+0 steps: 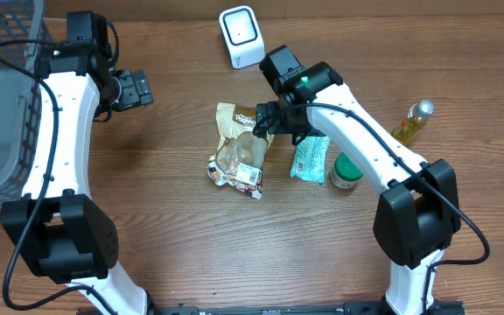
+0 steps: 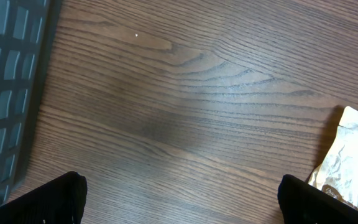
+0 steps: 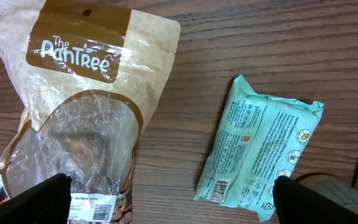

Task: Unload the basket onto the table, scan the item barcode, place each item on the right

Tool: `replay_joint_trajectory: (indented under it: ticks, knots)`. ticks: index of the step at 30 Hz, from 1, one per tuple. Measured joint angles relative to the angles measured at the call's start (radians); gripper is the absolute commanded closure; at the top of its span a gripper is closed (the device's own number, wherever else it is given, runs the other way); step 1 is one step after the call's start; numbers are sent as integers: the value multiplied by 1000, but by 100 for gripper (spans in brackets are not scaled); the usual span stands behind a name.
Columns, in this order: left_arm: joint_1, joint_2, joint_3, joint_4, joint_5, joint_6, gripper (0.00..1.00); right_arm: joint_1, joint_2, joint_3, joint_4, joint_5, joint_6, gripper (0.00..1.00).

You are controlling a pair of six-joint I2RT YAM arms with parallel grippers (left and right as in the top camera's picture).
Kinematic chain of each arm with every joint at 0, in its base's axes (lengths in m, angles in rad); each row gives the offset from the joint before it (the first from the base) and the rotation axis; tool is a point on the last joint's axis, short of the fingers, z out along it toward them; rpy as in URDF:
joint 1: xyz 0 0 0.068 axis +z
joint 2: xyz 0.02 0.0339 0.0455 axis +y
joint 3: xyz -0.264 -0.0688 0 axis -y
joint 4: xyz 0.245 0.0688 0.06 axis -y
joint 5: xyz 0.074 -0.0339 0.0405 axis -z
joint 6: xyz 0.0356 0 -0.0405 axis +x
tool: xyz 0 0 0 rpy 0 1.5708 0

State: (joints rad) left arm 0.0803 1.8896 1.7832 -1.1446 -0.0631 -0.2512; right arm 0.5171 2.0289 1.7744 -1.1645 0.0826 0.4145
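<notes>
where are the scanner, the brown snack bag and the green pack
scanner [image 1: 241,33], overhead view, on its white front face
brown snack bag [image 3: 73,124], right wrist view, on the clear window at its middle
green pack [image 3: 257,146], right wrist view, on the middle of its printed side

tan-and-brown snack bag [image 3: 79,112], mint-green packet [image 3: 260,152], white scanner [image 1: 241,35].

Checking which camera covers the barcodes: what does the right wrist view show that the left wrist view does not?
Only the right wrist: the teal packet with its barcode, plus the snack bag seen from the front with its barcode label. Only the left wrist: the grey basket at the left edge. Both: the wooden table, and a crumpled edge that is probably the same snack bag.
</notes>
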Motion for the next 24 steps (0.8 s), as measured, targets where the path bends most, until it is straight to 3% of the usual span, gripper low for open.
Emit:
replay_joint_trajectory:
  ticks: [24]
  knots:
    - [0,0,0,0,0,0,0,0,0,0,79,-24,0,0]
